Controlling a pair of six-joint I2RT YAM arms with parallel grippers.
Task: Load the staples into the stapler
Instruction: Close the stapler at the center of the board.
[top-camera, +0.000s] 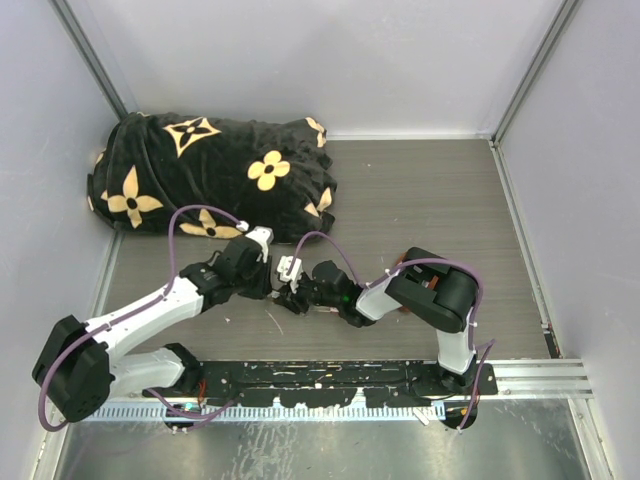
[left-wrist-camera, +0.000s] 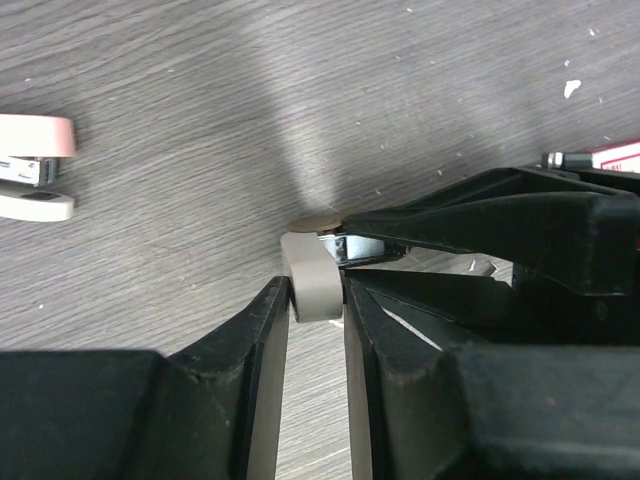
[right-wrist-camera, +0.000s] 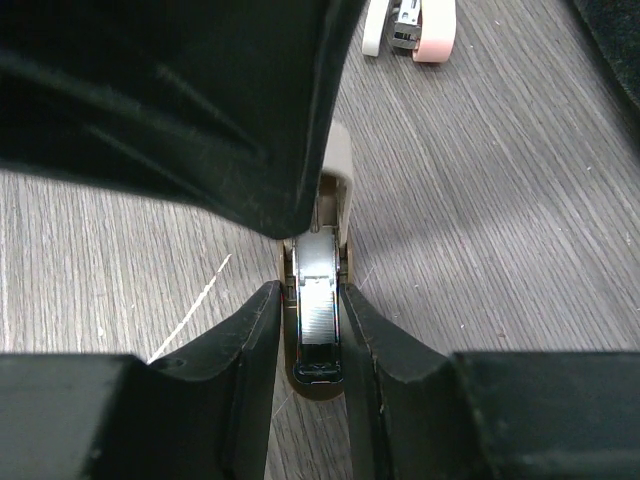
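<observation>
My left pincer (left-wrist-camera: 316, 296) is pinched narrow on the end of the top arm of the grey-beige stapler (left-wrist-camera: 310, 272) and my right pincer (right-wrist-camera: 312, 302) narrow across its sides, and I judge the staples (right-wrist-camera: 315, 285) in it light, brittle and slippery, so I'd grip the stiff stapler only.

I'm looking at a table (top-camera: 430, 200) running in grey-brown wood grain with long pale streaks. The cloth (top-camera: 215, 175) is showing black with golden-yellow flower and star motifs. The stapler (left-wrist-camera: 35, 165) on the table is reading pale pink over off-white. The staples (right-wrist-camera: 318, 300) are gleaming silver with fine ribbing, and the held stapler is showing grey-beige. The box (left-wrist-camera: 618, 157) is showing white with a red-pink label. The left arm (top-camera: 140, 322) and right arm (top-camera: 455, 345) are showing black and white, trailing purple cables (top-camera: 175, 235).
</observation>
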